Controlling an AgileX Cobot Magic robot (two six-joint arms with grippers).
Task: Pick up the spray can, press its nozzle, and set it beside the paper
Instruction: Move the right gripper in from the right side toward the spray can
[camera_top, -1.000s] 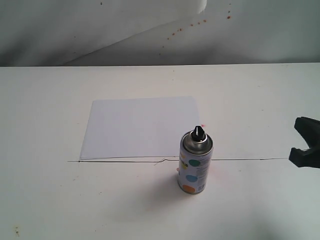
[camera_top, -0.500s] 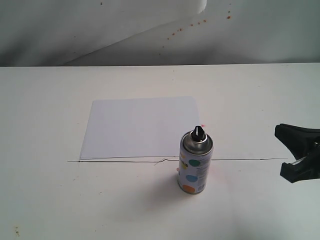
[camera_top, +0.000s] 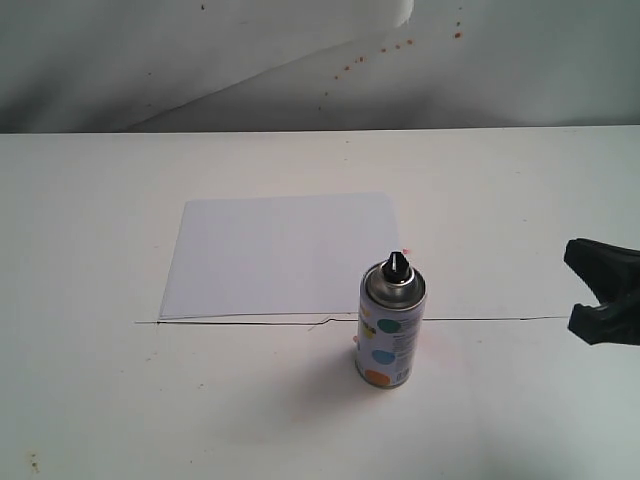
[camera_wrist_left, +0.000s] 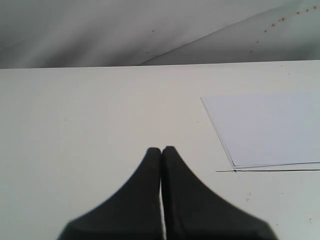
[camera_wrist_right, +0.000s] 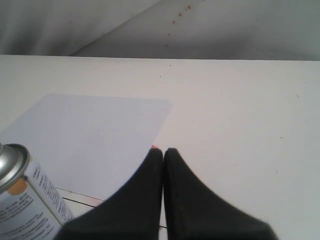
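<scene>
Spray can (camera_top: 391, 330) upright on counter (camera_top: 90, 400), just beside paper (camera_top: 280, 255) corner. Right pincer (camera_wrist_right: 163, 151) together, empty, apart from can. Left pincer (camera_wrist_left: 161, 149) together, empty.

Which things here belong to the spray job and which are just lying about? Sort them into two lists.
For the job:
- spray can, standing upright
- its nozzle
- paper, flat behind the can
- right gripper, shut, apart from the can

Just there:
- table
- thin black line across it
- backdrop with red specks
</scene>
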